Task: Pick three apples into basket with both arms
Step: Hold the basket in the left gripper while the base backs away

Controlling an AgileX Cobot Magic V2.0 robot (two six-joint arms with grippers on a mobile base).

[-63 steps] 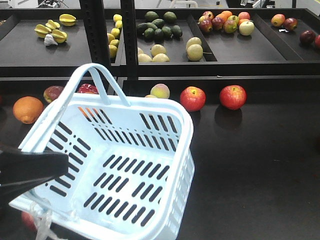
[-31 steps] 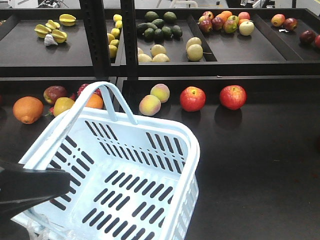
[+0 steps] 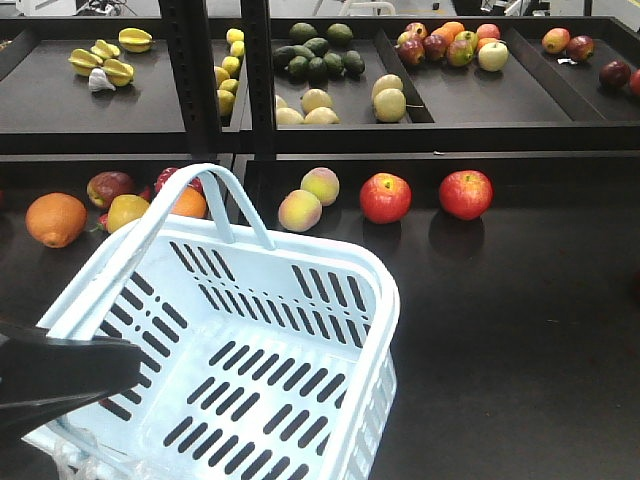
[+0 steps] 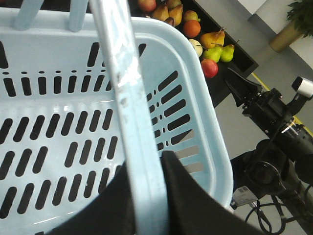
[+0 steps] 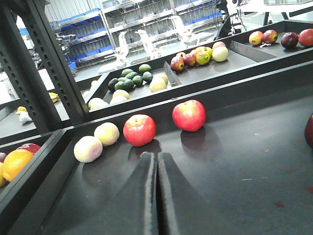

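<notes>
While L claw (image 4: 146, 193) clamps the basket (image 3: 385, 300) by its handle (image 4: 131, 122) front-left, R claw (image 5: 156, 159) — tips pressed together, holding nothing — faces the closest apple (image 5: 139, 130) dead ahead on the surface (image 5: 234, 166), 2nd apple (image 5: 189, 115) ahead-right.

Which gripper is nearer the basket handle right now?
Left. The left gripper is clamped on the basket handle. The right gripper is shut and empty, low over the black shelf, pointing at a red apple, with no basket in its view.
</notes>
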